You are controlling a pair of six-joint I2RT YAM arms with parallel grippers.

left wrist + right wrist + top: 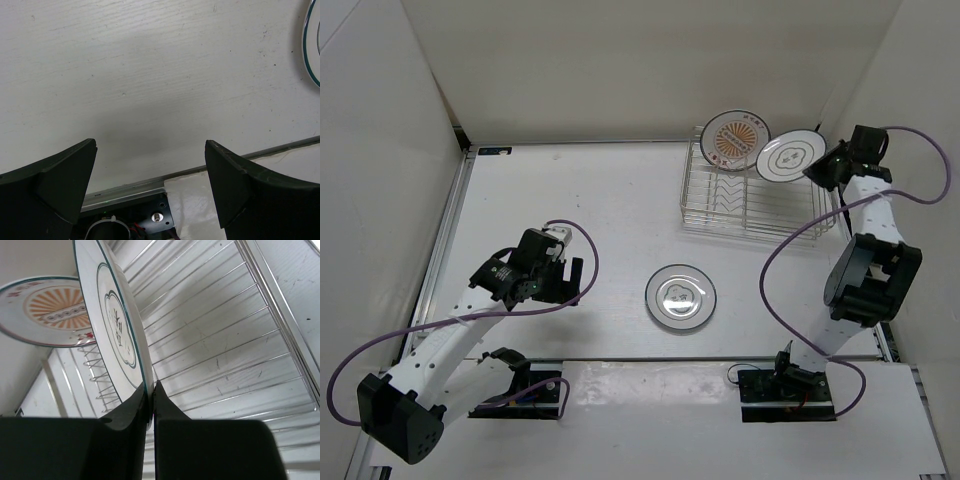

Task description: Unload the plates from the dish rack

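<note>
R gripper (150, 396) is pinched narrow on plate A (116, 325), the white 1 w/ a dark green rim and a lobed outline round its centre mark. In my R wrist view both fingers (125, 412) press the rim from either side, no gap showing. Plate A stands on edge, tilted, over the far R end of the dish rack (718, 214). I can't tell if its lower edge sits in the zigzag dividers or hangs clear of them.

Plate B (738, 138), the orange sunburst 1, stands on edge just L of plate A at the rack's far side, face toward the top cam. The 2 are close; touching or not, I can't tell.

Plate C (680, 298) lies flat on the table (570, 190), on the near side of the rack, roughly between the 2 arms and well apart from both grippers.

L gripper (150, 147) is spread wide and empty, hovering over bare table near the metal strip (280, 149) at the front edge. A sliver of plate C's rim shows at the top R corner of my L wrist view. L arm sits over the L half of the table, well away from the rack. The rack is silver wire, rectangular, in the far R part of the table.
</note>
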